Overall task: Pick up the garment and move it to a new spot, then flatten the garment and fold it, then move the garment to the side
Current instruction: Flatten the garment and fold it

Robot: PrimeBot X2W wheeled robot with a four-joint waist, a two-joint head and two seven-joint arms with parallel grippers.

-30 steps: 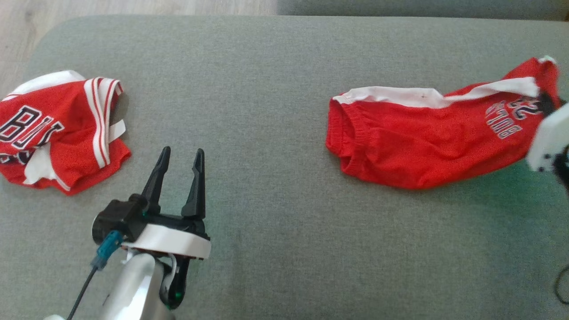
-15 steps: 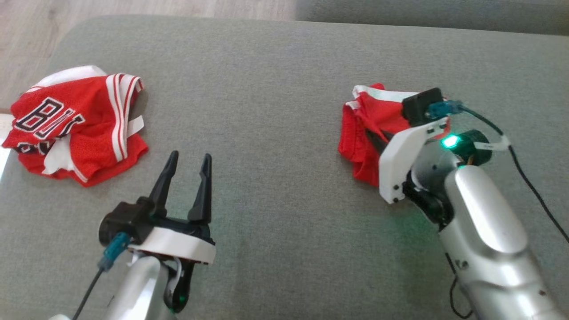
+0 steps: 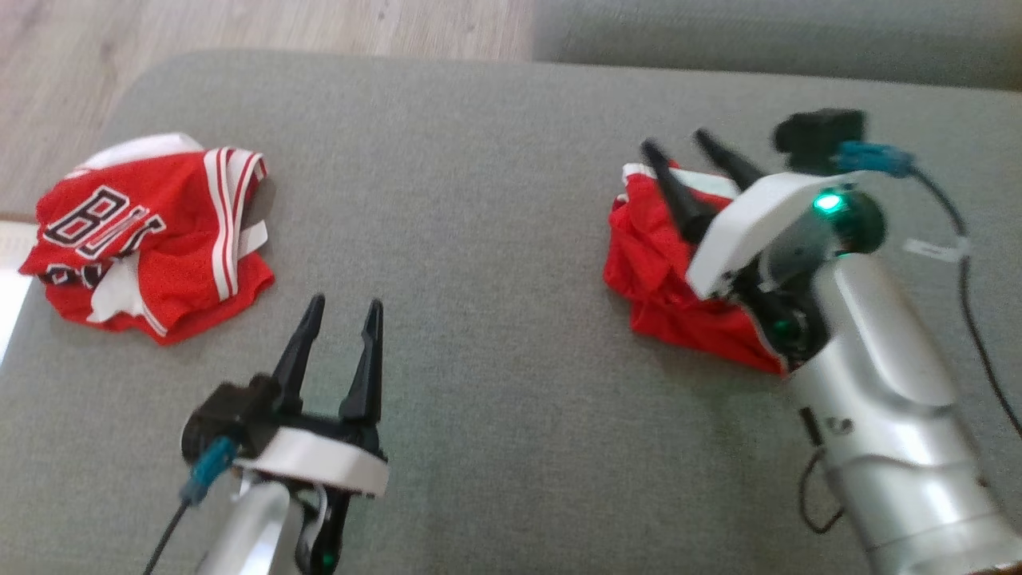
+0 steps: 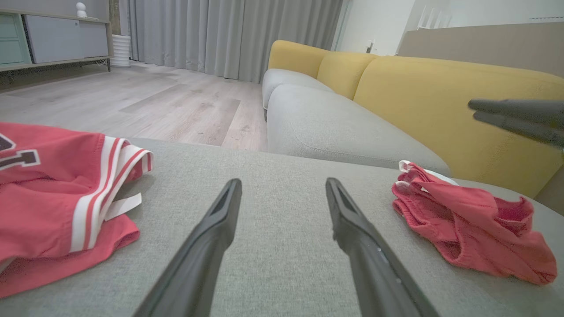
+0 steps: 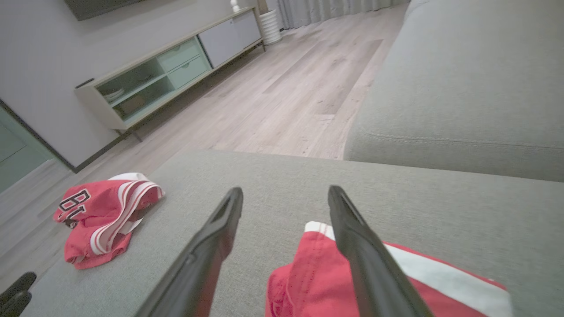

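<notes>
a: where are the shorts (image 3: 659,271)?
b: in a folded-over bundle on the right part of the cushion (image 3: 495,200), just under the right gripper (image 3: 675,141).
a: is it holding them?
b: no, its 2 fingers are spread and empty. the left gripper (image 3: 346,302) is also open, well apart from them, nearer to the jersey (image 3: 152,239).
a: so what is done?
b: i think the move, flattening and folding. only putting aside is left.

Red garment (image 3: 651,259) with white band, red jersey (image 3: 160,239) with white stripes, black lettering, on grey cushion (image 3: 479,200)
</notes>
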